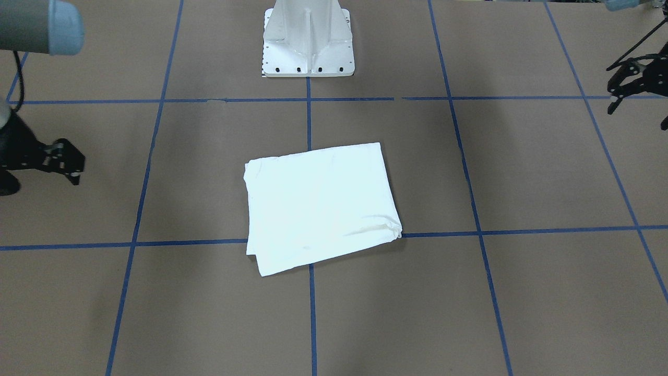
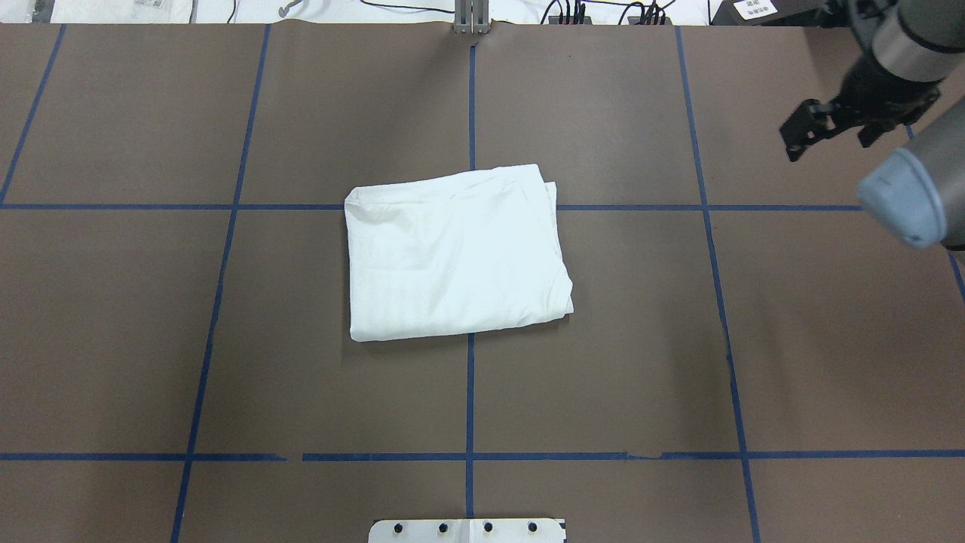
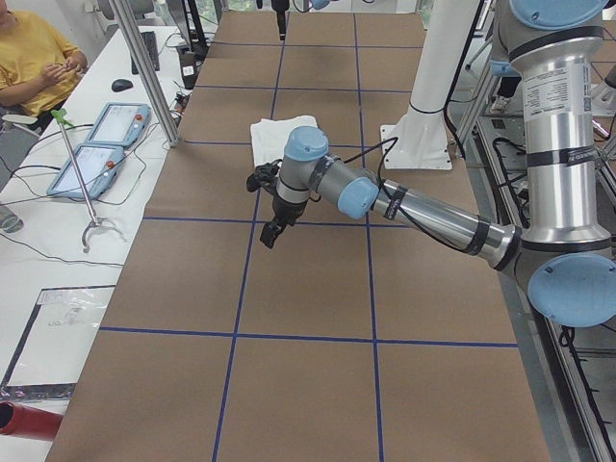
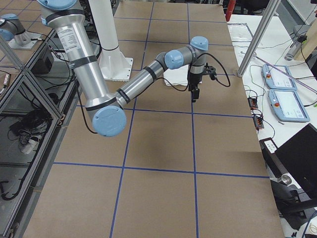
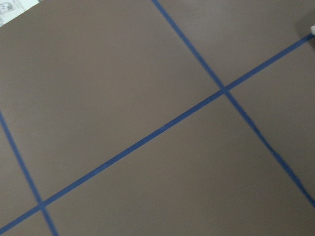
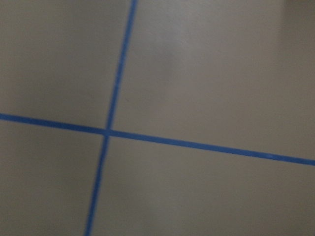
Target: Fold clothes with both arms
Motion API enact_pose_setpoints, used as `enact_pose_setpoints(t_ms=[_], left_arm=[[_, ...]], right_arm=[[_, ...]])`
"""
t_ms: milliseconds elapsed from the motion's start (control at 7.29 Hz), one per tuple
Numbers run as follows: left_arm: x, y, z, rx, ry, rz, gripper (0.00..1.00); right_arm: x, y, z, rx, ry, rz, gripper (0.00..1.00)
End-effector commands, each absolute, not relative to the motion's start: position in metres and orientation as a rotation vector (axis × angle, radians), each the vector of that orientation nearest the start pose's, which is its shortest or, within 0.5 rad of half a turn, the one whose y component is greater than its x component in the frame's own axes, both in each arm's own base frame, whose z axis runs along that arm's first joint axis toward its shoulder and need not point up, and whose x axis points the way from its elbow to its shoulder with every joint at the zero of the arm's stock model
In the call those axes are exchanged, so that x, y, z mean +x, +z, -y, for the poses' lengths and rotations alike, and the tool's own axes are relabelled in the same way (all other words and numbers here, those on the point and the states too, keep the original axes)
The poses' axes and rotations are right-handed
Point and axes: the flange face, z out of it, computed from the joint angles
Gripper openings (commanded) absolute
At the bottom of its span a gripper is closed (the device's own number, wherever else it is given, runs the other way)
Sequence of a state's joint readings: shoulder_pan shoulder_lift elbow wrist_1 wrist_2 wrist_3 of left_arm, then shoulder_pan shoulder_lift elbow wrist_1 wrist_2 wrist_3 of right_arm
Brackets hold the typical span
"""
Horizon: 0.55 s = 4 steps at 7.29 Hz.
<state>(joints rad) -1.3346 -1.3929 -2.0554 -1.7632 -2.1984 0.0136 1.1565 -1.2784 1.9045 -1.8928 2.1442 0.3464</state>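
Note:
The white T-shirt (image 1: 318,206) lies folded into a rough rectangle at the middle of the brown table, over a blue tape crossing; no print or collar shows. It also shows in the overhead view (image 2: 452,253) and the left side view (image 3: 279,140). My left gripper (image 1: 637,117) is open and empty, well off to the shirt's side; it also shows in the left side view (image 3: 269,226). My right gripper (image 2: 829,147) is open and empty, far from the shirt on the other side; it also shows in the front view (image 1: 47,175). Both wrist views show mostly table and tape.
The white pedestal base (image 1: 308,47) stands at the robot's edge of the table. Blue tape lines (image 2: 469,392) divide the brown surface. A side desk with teach pendants (image 3: 96,144), a metal post (image 3: 144,67) and a seated person (image 3: 34,58) lie beyond the far edge.

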Motion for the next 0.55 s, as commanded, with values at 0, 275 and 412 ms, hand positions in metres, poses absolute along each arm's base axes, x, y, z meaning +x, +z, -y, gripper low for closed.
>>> enact_pose_setpoints(t_ms=[0, 275, 412], left_arm=[[-0.052, 0.576, 0.422, 0.292, 0.197, -0.654, 1.00], [-0.048, 0.589, 0.414, 0.236, 0.179, -0.772, 1.00], [-0.048, 0.590, 0.409, 0.185, 0.159, -0.779, 1.00]], right_arm=[[-0.050, 0.523, 0.482, -0.066, -0.144, 0.597, 1.00], [-0.004, 0.570, 0.439, -0.093, -0.037, 0.710, 1.00], [0.014, 0.578, 0.425, -0.071, -0.005, 0.745, 1.00]])
